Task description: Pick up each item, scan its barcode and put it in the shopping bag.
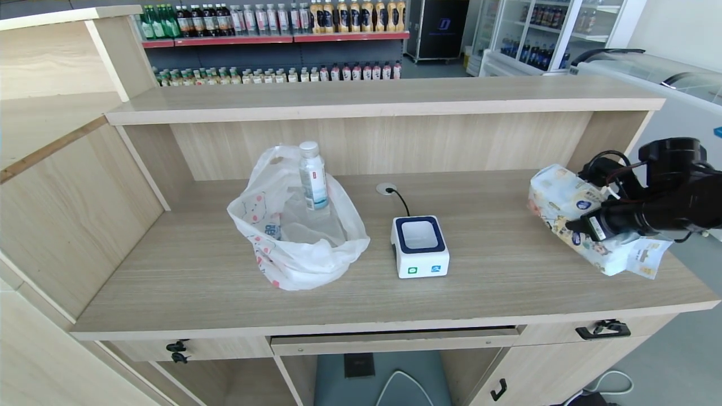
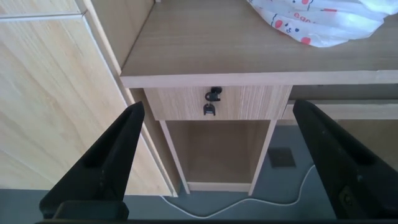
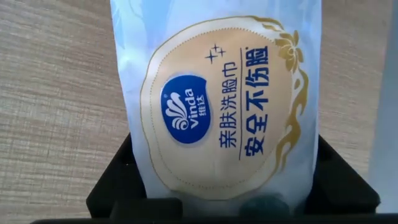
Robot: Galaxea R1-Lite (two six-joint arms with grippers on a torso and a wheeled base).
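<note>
A white and blue tissue pack (image 1: 564, 197) lies tilted at the counter's far right end, with my right gripper (image 1: 592, 225) shut on it from the right. In the right wrist view the pack (image 3: 217, 106) sits between the black fingers (image 3: 115, 183), over the wooden top. The white shopping bag (image 1: 299, 248) stands open left of centre with a clear bottle (image 1: 313, 177) upright inside it. A white barcode scanner (image 1: 420, 245) sits mid-counter. My left gripper (image 2: 217, 155) is open and holds nothing, low in front of the counter's left drawer (image 2: 213, 99).
The wooden counter (image 1: 496, 270) has a raised back wall and a tall left side panel. The scanner's cable runs to a hole (image 1: 386, 189) behind it. The counter's right edge is close beside the pack. The bag's lower edge (image 2: 317, 22) shows above the drawer.
</note>
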